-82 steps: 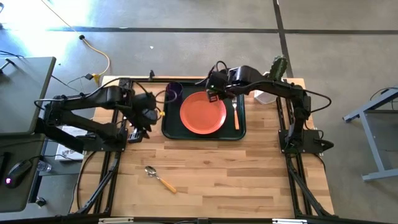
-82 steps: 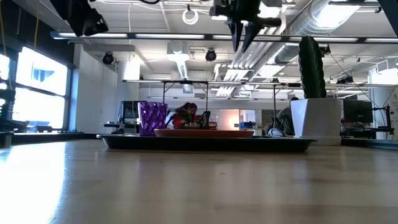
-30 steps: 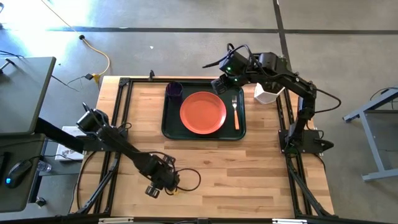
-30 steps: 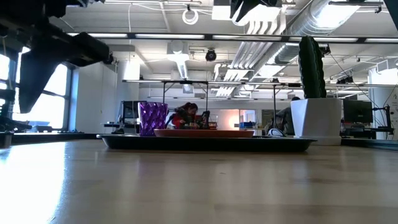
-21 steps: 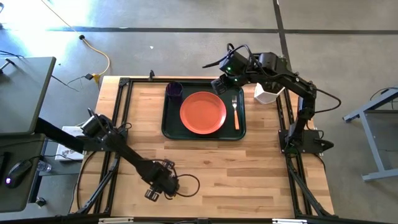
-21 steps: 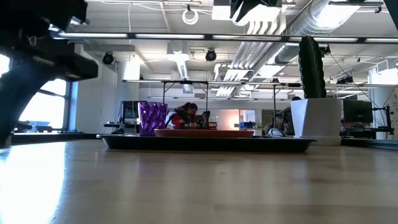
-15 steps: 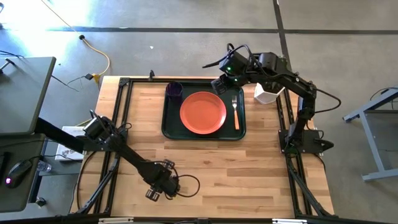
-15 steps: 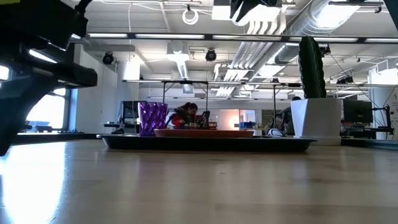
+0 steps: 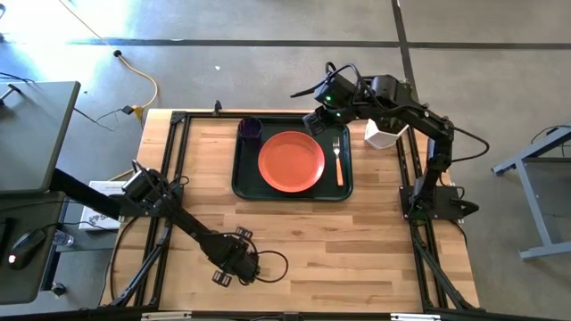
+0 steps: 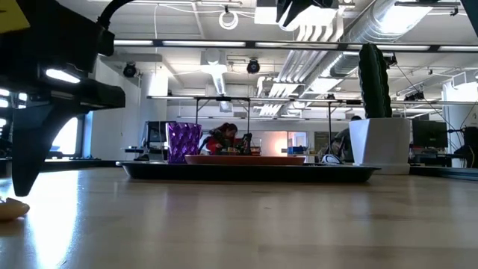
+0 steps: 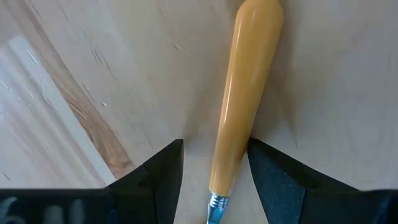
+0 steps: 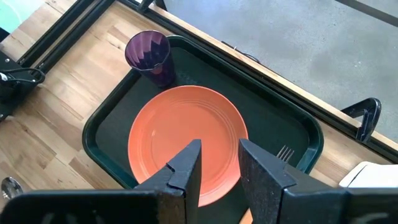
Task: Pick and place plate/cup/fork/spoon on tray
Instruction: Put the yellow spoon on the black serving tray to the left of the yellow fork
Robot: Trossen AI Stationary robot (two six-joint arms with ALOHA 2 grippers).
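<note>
The spoon lies on the bare wood near the table's front left. Its orange handle shows in the left wrist view, and one end of it shows in the low view. My left gripper is open, low over it, with one finger on each side of the handle. In the high view the gripper hides the spoon. The orange-red plate, the purple cup and the fork are on the dark green tray. My right gripper is open and empty above the tray's far right part.
A white pot with a green cactus stands just right of the tray at the table's far right corner, and also shows in the low view. Bare wood lies between the tray and the table's near edge.
My left gripper has come down toward the spoon and shifted far toward the table's near edge. In the low view its dark finger now reaches almost to the tabletop. The spoon has not moved.
</note>
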